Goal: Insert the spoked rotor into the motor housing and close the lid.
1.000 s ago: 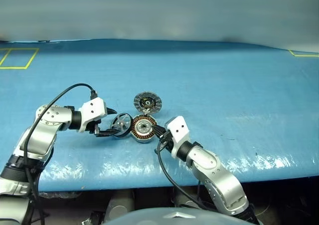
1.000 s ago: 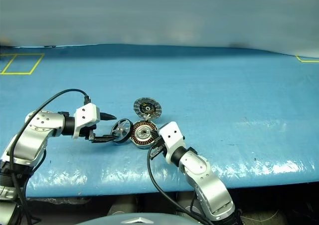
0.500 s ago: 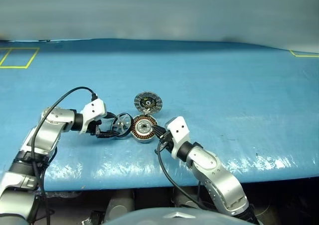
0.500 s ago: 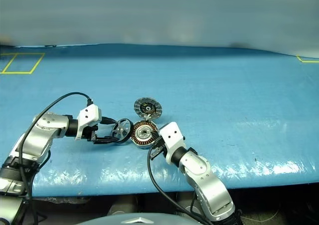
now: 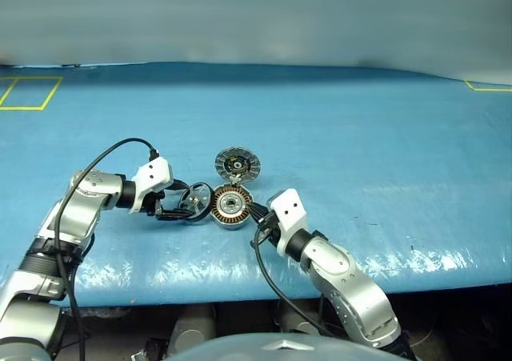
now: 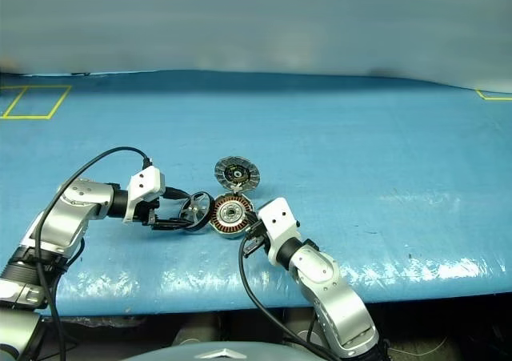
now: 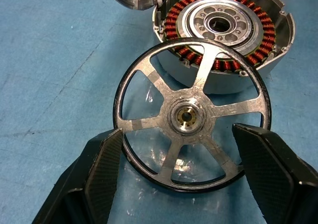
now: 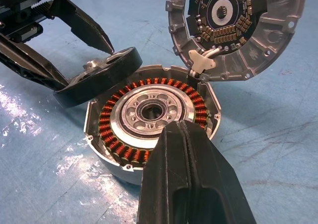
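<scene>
— Lower and closer now, the left tool [image 7: 181, 157] straddles the rotor [image 7: 191, 117], fingers spread, one at the rim's 9 o'clock.

— Which step?

— Grasping the rotor, I'd judge; it leans on the housing [image 8: 151, 117] at its 9 o'clock (lid [image 8: 233, 30] open at 12). Next: clamp, lift, centre.

— Right tool [image 8: 188, 184]?

— Clenched, empty, at the housing's right wall.

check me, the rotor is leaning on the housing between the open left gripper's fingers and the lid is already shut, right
Not quite: the lid is open, swung back on its hinge. The right wrist view shows the housing windings uncovered. The rotor does lean on it between the open left gripper fingers.
</scene>
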You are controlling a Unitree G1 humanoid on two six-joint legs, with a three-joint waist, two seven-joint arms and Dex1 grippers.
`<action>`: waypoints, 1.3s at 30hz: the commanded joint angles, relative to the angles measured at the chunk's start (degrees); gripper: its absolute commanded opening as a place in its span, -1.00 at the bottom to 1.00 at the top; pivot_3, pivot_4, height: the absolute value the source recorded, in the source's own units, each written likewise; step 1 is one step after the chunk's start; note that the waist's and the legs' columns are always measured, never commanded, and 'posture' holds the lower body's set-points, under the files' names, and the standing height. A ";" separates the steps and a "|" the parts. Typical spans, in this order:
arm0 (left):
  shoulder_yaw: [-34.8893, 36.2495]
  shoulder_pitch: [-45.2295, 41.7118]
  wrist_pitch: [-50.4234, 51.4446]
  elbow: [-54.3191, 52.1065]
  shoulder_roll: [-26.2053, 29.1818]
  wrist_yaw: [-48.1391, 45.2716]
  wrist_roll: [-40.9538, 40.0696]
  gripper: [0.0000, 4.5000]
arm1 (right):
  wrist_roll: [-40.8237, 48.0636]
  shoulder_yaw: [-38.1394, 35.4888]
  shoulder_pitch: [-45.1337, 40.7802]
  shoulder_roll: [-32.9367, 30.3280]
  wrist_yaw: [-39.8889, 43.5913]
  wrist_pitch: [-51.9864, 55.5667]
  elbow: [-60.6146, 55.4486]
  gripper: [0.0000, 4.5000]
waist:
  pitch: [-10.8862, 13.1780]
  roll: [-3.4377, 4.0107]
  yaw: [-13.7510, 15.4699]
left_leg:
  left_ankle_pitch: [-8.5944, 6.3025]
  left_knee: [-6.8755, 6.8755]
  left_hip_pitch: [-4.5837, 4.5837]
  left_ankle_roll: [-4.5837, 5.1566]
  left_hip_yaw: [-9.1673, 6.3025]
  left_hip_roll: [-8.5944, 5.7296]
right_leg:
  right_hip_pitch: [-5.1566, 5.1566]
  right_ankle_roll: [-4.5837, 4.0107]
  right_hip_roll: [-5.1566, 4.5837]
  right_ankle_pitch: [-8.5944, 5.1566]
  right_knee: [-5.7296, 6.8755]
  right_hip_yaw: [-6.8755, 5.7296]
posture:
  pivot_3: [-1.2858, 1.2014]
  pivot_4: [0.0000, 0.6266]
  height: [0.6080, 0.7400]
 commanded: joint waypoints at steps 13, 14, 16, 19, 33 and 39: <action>0.66 1.19 0.39 -3.49 1.47 -0.51 -0.43 -0.55 | 0.64 -0.34 -0.45 -0.05 0.52 -0.48 -1.93 -1.00 | 0.01 0.00 0.04 | 0.00 0.00 0.00 0.00 0.01 0.00 | 0.00 -0.01 0.00 -0.01 0.01 0.00 | 0.03 -0.52 1.00; 0.54 1.19 0.36 -3.51 1.38 -0.42 -0.36 -0.55 | 0.64 -0.33 -0.49 -0.05 0.51 -0.48 -1.92 -1.00 | 0.01 0.00 0.05 | 0.00 0.00 0.00 0.00 0.01 0.00 | 0.00 -0.01 0.00 -0.01 0.01 0.00 | 0.03 -0.52 1.00; 0.30 1.22 0.26 -3.49 1.26 -0.30 -0.18 -0.55 | 0.61 -0.27 -0.54 -0.02 0.50 -0.49 -1.90 -1.00 | 0.01 0.00 0.05 | 0.00 0.00 0.00 0.00 0.00 0.00 | 0.00 -0.01 0.00 -0.02 0.01 0.00 | 0.03 -0.52 1.00; 0.16 1.29 0.56 -3.53 1.40 -0.57 -0.22 -0.55 | 0.58 -0.18 -0.48 -0.02 0.48 -0.52 -1.96 -1.00 | 0.01 0.00 0.05 | 0.00 0.00 0.00 0.00 0.00 0.00 | 0.00 -0.01 0.00 -0.02 0.01 0.00 | 0.03 -0.52 1.00; 8.30 5.42 3.97 -9.21 7.52 -0.71 -4.94 -0.56 | 2.82 -2.62 1.66 -2.73 4.07 -3.85 -4.25 -1.00 | 0.10 0.00 -0.18 | 0.00 -0.11 -0.03 0.00 0.00 0.07 | -0.10 -0.09 0.02 -0.08 0.01 -0.04 | 0.03 -0.52 1.00; 11.88 7.20 7.91 -17.70 6.40 0.97 -10.48 -0.56 | 2.42 -4.07 4.12 -5.51 7.60 -13.89 -1.71 -1.00 | 0.13 -0.01 0.09 | -0.01 -0.10 -0.07 -0.01 0.03 0.03 | -0.08 -0.02 -0.04 -0.12 -0.04 -0.03 | 0.03 -0.52 1.00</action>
